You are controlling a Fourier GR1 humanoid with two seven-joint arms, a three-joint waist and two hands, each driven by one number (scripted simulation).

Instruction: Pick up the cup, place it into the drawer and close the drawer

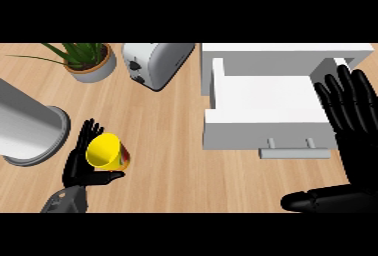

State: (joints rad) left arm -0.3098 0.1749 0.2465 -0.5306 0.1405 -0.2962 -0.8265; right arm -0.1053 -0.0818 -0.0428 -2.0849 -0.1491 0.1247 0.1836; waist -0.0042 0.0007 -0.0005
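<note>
Progress stands at the first step. The left hand [80, 167] has fingers and thumb open beside the cup [103, 149], well left of the drawer [251, 134] and standing upright. Placing and closing are not yet done; the drawer stands open. The right hand [353, 115], fingers straight and spread, is at the drawer's right wall. The cup is glossy yellow, tapered and round-mouthed. The drawer is matte white and boxy, with a flat bar handle [295, 152].

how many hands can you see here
2. The left hand is open beside the yellow cup at lower left; the right hand rests open, fingers up, beside the open drawer at right. None seems hidden.
</note>
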